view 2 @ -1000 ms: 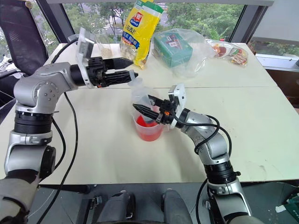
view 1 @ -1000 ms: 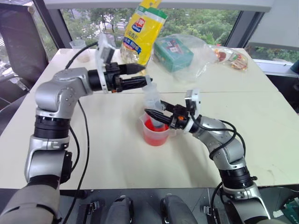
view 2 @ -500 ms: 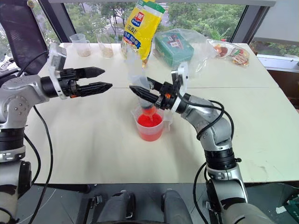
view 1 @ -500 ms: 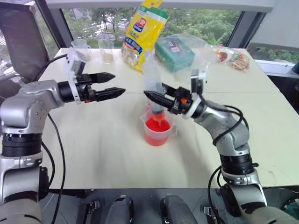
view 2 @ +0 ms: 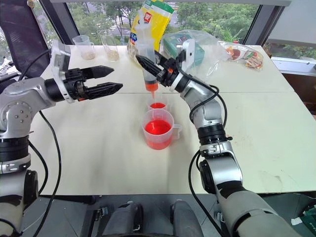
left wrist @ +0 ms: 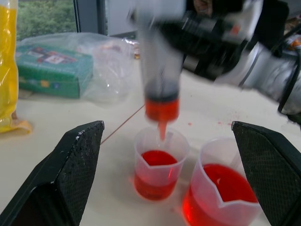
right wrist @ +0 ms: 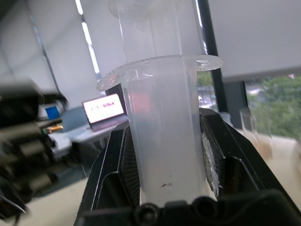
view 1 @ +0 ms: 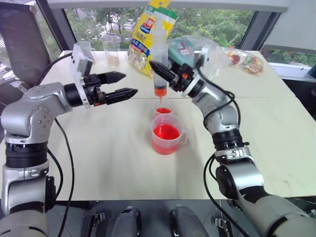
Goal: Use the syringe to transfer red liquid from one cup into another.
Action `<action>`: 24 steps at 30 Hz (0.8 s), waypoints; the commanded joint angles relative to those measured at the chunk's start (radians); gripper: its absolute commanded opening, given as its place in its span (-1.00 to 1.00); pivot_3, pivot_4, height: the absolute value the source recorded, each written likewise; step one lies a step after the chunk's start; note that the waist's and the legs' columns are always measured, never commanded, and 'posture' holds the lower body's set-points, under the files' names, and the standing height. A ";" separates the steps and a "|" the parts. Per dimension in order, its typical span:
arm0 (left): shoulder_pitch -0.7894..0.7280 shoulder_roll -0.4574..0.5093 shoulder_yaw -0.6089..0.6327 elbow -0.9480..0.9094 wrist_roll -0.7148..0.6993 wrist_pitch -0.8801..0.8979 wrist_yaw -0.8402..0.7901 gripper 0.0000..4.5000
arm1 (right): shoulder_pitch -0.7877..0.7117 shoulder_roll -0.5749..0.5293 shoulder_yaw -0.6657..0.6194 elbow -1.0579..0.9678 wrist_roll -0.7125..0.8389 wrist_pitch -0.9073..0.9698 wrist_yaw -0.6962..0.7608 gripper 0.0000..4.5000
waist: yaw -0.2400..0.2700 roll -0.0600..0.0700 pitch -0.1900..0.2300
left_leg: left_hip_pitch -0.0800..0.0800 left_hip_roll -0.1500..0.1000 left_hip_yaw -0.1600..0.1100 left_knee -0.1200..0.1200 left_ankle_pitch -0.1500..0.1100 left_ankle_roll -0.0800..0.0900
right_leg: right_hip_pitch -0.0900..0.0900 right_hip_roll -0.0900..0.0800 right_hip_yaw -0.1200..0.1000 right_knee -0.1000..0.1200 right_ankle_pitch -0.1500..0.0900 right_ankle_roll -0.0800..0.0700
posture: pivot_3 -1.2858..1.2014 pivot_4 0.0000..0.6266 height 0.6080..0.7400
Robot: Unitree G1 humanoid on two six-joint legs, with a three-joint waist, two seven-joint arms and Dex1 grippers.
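syringe (view 1: 159, 69) over cream table (view 1: 113, 153), windows (view 1: 217, 24) behind

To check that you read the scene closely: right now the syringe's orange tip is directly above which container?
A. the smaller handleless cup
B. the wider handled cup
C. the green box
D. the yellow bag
A: the syringe, held upright by the right gripper, has its tip over the smaller cup, behind the handled cup.
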 commanded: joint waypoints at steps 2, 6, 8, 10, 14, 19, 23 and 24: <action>-0.092 -0.029 -0.009 0.017 -0.002 -0.034 -0.005 0.99 | 0.011 0.010 0.001 0.007 -0.032 -0.074 0.023 -0.38 | 0.000 0.000 0.000 | 0.000 0.000 0.000 0.000 0.000 0.000 | 0.000 0.000 0.000 0.000 0.000 0.000 | 0.03 -0.52 1.00; -0.179 -0.084 -0.038 0.096 0.028 -0.073 -0.005 0.99 | 0.028 0.016 0.007 0.011 -0.050 -0.085 0.031 -0.38 | -0.001 0.000 0.000 | 0.000 0.000 0.000 0.000 0.000 0.000 | 0.000 0.000 0.000 0.001 0.000 0.000 | 0.03 -0.52 1.00; -0.221 -0.121 -0.054 0.137 0.042 -0.094 -0.003 0.99 | 0.035 0.017 0.009 0.019 -0.059 -0.093 0.031 -0.38 | 0.000 0.000 0.000 | 0.000 0.000 0.000 0.000 0.000 -0.001 | 0.000 0.000 0.000 0.001 0.000 0.000 | 0.03 -0.52 1.00; -0.249 -0.149 -0.059 0.171 0.049 -0.112 -0.002 0.99 | 0.038 0.017 0.011 0.026 -0.067 -0.090 0.031 -0.38 | 0.000 0.000 0.000 | 0.000 0.000 0.000 0.000 0.000 -0.001 | 0.000 0.000 0.000 0.001 0.000 0.000 | 0.03 -0.52 1.00; -0.277 -0.178 -0.063 0.211 0.057 -0.128 -0.017 0.99 | 0.039 0.018 0.010 0.038 -0.077 -0.092 0.028 -0.38 | -0.003 0.000 0.000 | 0.000 0.000 0.001 0.000 0.001 -0.002 | -0.001 0.001 0.000 0.001 0.000 0.000 | 0.03 -0.52 1.00; -0.293 -0.201 -0.075 0.243 0.068 -0.140 -0.037 0.99 | 0.035 0.019 0.011 0.051 -0.087 -0.097 0.028 -0.38 | -0.001 0.000 0.000 | 0.000 0.000 0.001 0.000 0.002 -0.003 | -0.001 0.001 0.000 0.001 0.000 0.000 | 0.03 -0.52 1.00; -0.299 -0.223 -0.088 0.268 0.080 -0.152 -0.048 0.99 | 0.033 0.018 0.012 0.054 -0.092 -0.100 0.032 -0.38 | 0.000 0.000 0.000 | 0.000 0.000 0.001 0.000 0.002 -0.003 | -0.001 0.000 0.000 0.001 0.000 0.000 | 0.03 -0.52 1.00; -0.300 -0.229 -0.092 0.273 0.083 -0.156 -0.050 0.99 | 0.034 0.017 0.012 0.053 -0.093 -0.100 0.033 -0.38 | 0.000 0.000 0.000 | 0.000 0.000 0.001 0.000 0.002 -0.003 | -0.001 0.000 0.000 0.001 0.000 0.000 | 0.03 -0.52 1.00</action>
